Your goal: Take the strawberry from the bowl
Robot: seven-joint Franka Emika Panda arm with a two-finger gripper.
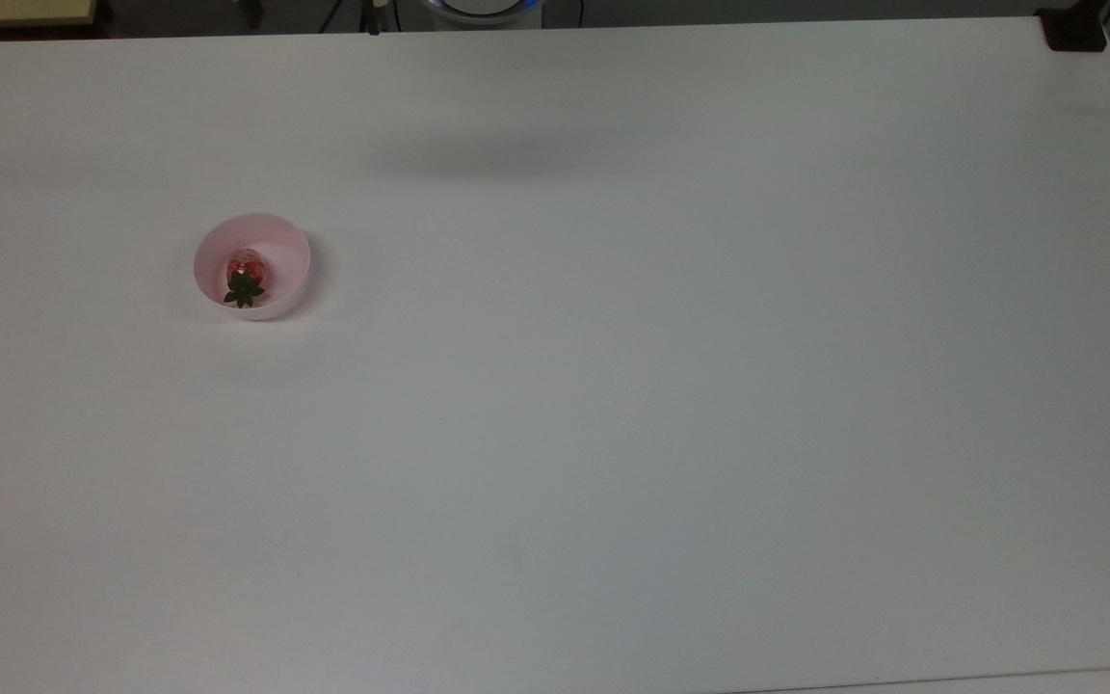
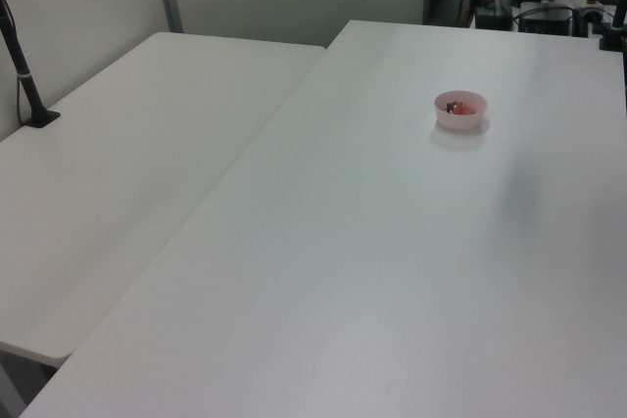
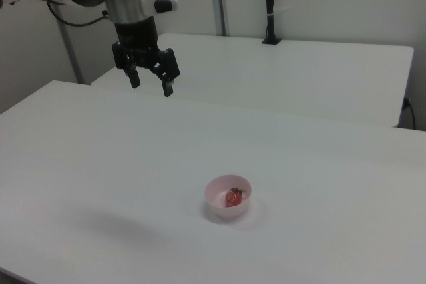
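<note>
Strawberry (image 1: 247,274) lies inside the pink bowl (image 1: 276,241), green cap toward the top view's lower worktop edge. Bowl stands on the white worktop (image 1: 671,405), nearer the top view's left edge than the right. Tool (image 3: 150,83) hangs high above the worktop in the right view, fingers (image 3: 168,78) spread apart, empty, well apart from bowl (image 3: 216,199) and strawberry (image 3: 233,197).

**Three Cameras on One White Table**

The top view looks straight down on the table (image 1: 613,434), with the bowl (image 1: 251,265) at 9 o'clock. The left view faces across it from high and far; the bowl (image 2: 460,111) sits at 2 o'clock. The right view looks from the opposite side, nearer, bowl (image 3: 228,199) at 6 o'clock.
</note>
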